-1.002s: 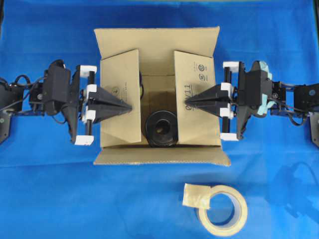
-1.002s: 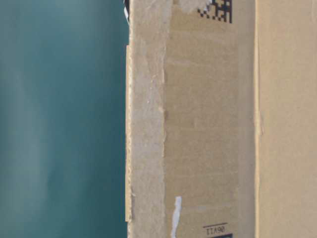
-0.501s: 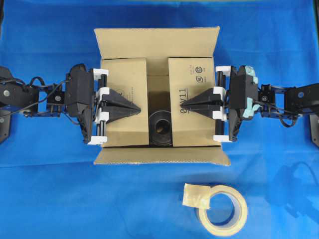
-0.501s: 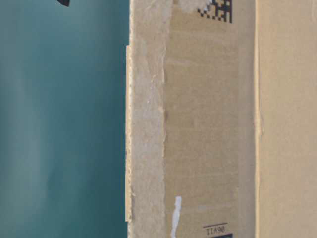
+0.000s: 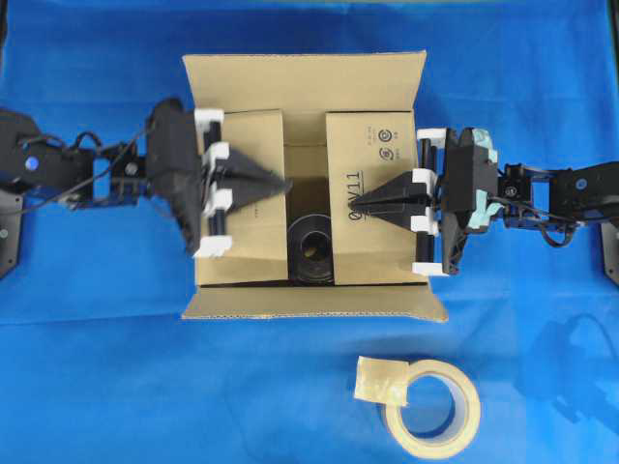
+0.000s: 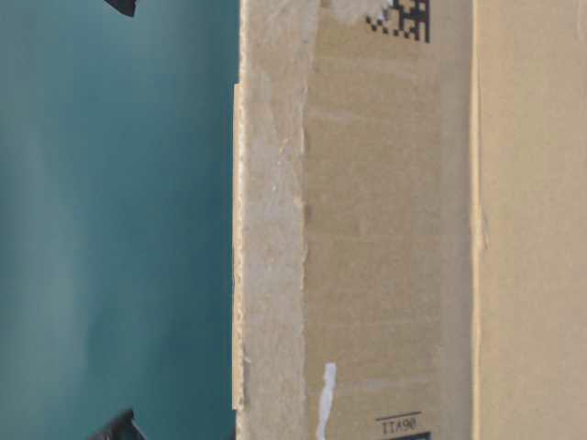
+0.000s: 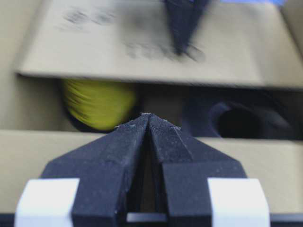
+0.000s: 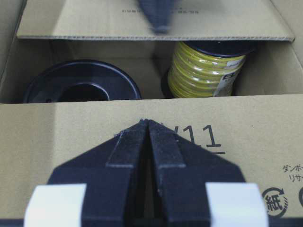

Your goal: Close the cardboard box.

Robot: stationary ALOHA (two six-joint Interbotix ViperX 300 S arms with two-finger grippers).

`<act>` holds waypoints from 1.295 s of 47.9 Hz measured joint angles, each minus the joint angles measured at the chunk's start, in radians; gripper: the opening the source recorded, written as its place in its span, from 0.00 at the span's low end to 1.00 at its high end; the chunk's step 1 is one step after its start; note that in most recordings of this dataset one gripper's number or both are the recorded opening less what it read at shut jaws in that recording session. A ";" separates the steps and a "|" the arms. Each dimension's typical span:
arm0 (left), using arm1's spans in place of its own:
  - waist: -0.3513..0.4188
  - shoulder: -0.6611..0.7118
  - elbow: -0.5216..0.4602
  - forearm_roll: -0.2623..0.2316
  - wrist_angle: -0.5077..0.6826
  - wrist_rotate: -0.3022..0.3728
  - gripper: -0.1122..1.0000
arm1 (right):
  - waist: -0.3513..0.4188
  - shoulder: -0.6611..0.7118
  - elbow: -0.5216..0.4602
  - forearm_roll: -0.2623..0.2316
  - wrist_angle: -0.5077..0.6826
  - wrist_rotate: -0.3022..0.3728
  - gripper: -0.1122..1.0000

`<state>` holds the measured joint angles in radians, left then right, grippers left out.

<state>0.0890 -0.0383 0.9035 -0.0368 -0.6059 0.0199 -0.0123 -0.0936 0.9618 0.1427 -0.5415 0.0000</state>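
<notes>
Overhead view shows a tape roll (image 5: 432, 406) lying nearest on the blue surface (image 5: 97, 387), not needed yet. Behind it, in the middle, sits the cardboard box (image 5: 305, 77). Its two side flaps are folded in, with a gap between them. The left pincer (image 5: 280, 183) and the right pincer (image 5: 356, 204) are both clenched tight and hold nothing. Closed tips make a good point for pressing each flap down flat. Through the gap you can see a black spool (image 8: 80, 87) and a yellow spool (image 8: 208, 68) inside. The front and back flaps are open, so I think they come next
</notes>
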 measured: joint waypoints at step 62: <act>0.158 0.218 -0.249 0.000 0.055 0.112 0.10 | 0.000 0.002 0.000 0.002 -0.002 0.003 0.10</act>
<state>0.2470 0.1795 0.6550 -0.0368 -0.5507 0.1319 -0.0123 -0.0920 0.9618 0.1442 -0.5430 0.0031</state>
